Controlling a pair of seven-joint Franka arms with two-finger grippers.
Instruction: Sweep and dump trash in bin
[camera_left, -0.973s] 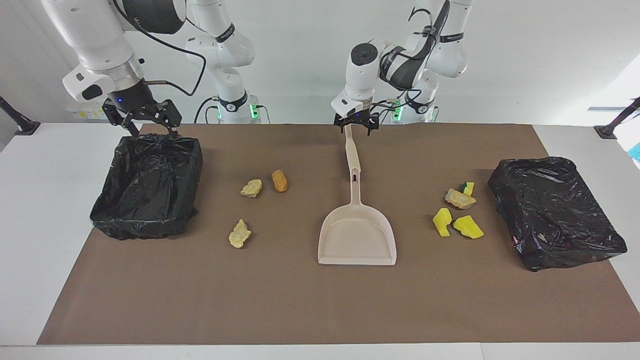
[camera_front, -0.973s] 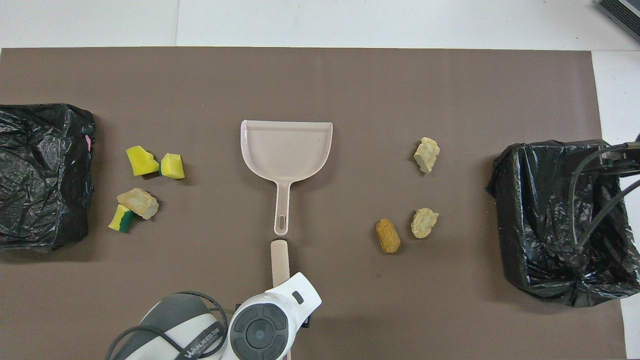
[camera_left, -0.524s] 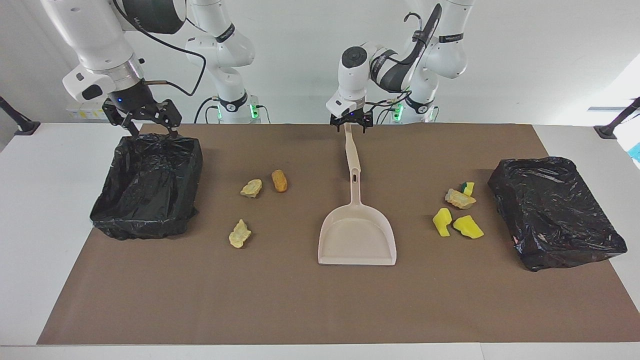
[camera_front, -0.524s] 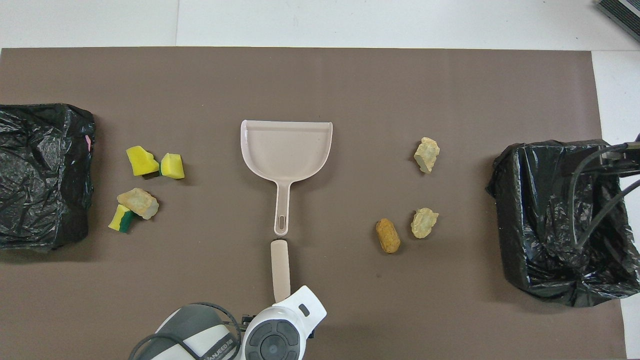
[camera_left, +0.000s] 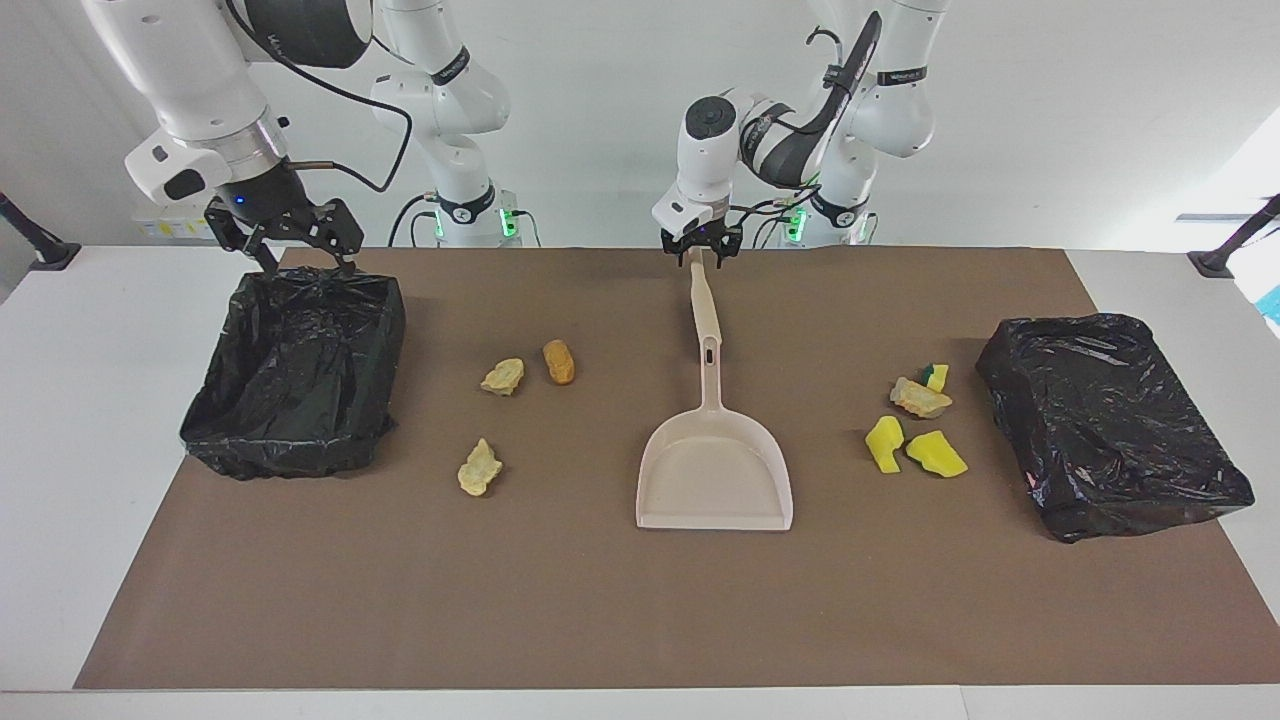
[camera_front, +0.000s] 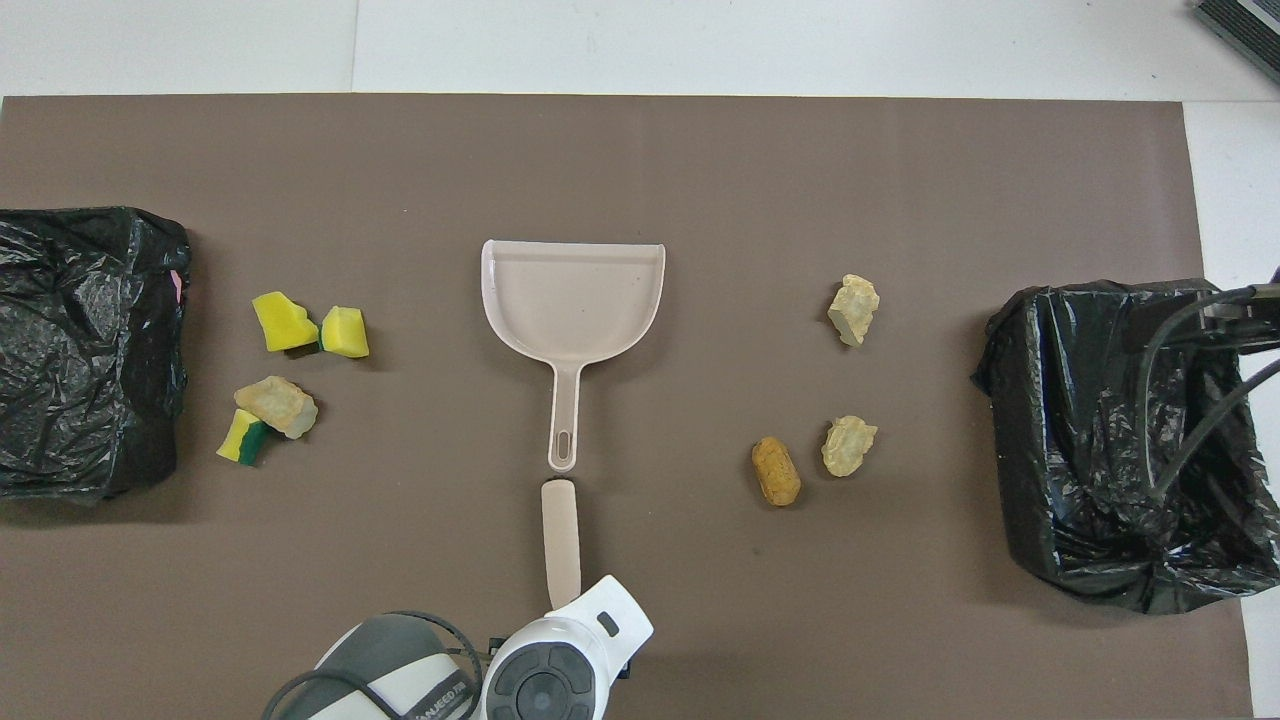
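Observation:
A beige dustpan (camera_left: 715, 480) (camera_front: 572, 300) lies flat mid-mat, its handle pointing at the robots. In line with it, nearer the robots, lies a beige stick (camera_front: 560, 540). My left gripper (camera_left: 700, 250) is down at the stick's near end, fingers still open but closing around it. Trash: a tan lump (camera_left: 503, 376), an orange-brown lump (camera_left: 559, 361) and a yellowish lump (camera_left: 480, 468) lie toward the right arm's end. Several yellow and tan lumps (camera_left: 920, 430) lie toward the left arm's end. My right gripper (camera_left: 310, 262) hangs open over the near rim of the open black-lined bin (camera_left: 300, 370).
A second box wrapped in a black bag (camera_left: 1110, 420) sits at the left arm's end of the brown mat (camera_left: 600, 600). In the overhead view the left arm's wrist (camera_front: 560, 670) covers the stick's near end, and cables (camera_front: 1200, 340) cross the open bin.
The left gripper has slid toward the stick's near end and its fingers have started to close around it. The right arm has not moved.

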